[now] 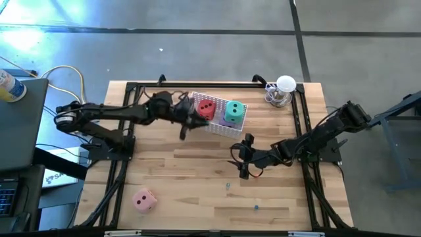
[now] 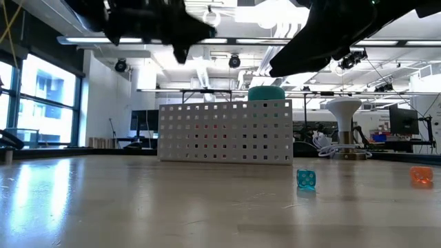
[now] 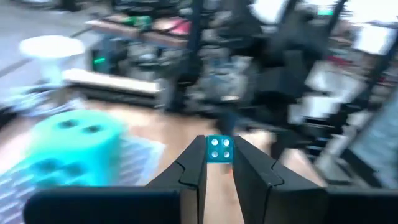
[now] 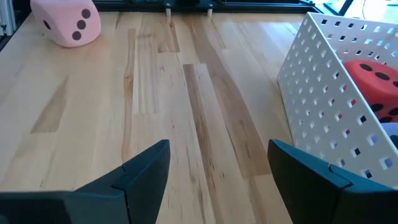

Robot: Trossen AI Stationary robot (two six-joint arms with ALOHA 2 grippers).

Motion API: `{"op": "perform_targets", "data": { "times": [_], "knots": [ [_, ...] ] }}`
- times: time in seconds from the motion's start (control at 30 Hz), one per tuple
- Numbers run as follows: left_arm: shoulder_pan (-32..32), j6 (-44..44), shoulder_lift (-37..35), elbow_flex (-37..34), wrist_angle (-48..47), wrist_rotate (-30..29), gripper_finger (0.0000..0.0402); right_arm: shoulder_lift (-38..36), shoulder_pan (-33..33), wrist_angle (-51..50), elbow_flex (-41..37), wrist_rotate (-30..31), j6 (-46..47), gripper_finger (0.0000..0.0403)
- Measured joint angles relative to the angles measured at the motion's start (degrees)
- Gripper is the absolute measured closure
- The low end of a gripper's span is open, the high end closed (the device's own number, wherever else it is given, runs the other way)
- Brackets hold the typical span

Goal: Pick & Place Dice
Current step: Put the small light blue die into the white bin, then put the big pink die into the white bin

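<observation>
From above, the big soft red dice point(image 1: 206, 108) and the big soft green dice point(image 1: 233, 110) are seen inside the white plastic basket with holes point(image 1: 241, 123), with a bit of purple dice point(image 1: 224, 122) between them. The big soft pink dice point(image 1: 144, 200) is left alone near the front edge of the wooden table point(image 1: 197, 178), well apart from the basket. It is judged to be the last one to pick. The left gripper point(image 1: 184, 131) is held just beside the basket; the right gripper point(image 1: 239, 162) is held over the middle of the table.

From table height, the green dice top is seen over the basket wall. A tiny blue dice point(image 2: 306, 179) and a tiny orange dice point(image 2: 421, 176) are seen in front.

Past the left wrist, the fingers point(image 3: 193, 171) are nearly shut, with another tiny blue dice held.

Past the right wrist, the fingers point(image 4: 146, 165) are wide apart and empty. The pink dice point(image 4: 66, 22) is far across bare wood, so a long reach is called for. Nothing is seen in the way.
</observation>
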Motion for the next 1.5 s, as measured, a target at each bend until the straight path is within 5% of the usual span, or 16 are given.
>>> {"op": "perform_targets", "data": {
  "times": [0.17,0.4,0.73,1.07,1.23,1.5],
  "knots": [
    [5.48,-1.09,1.76,0.0,-4.12,-6.69,0.0349,0.0,0.01,0.02,0.0,0.0,0.04,0.014],
    [8.5,-2.03,3.76,0.0,-5.06,-7.87,0.0348,0.0,0.01,0.0,0.0,0.02,0.24,0.014],
    [7.67,1.79,6.45,0.0,-5.39,-15.61,0.0348,0.0,0.01,-0.15,0.0,0.02,1.38,0.014],
    [4.89,4.47,7.22,0.0,-6.78,-17.37,0.0348,0.0,0.09,-0.46,0.0,-1.59,3.55,0.014],
    [4.2,5.91,7.2,0.0,-9.38,-25.76,0.0347,0.0,1.24,-0.46,0.0,-1.58,4.61,0.014],
    [3.03,6.17,7.2,0.0,-13.24,-27.46,0.0293,0.02,3.53,-0.44,0.0,-1.36,6.79,0.014]
  ]
}}
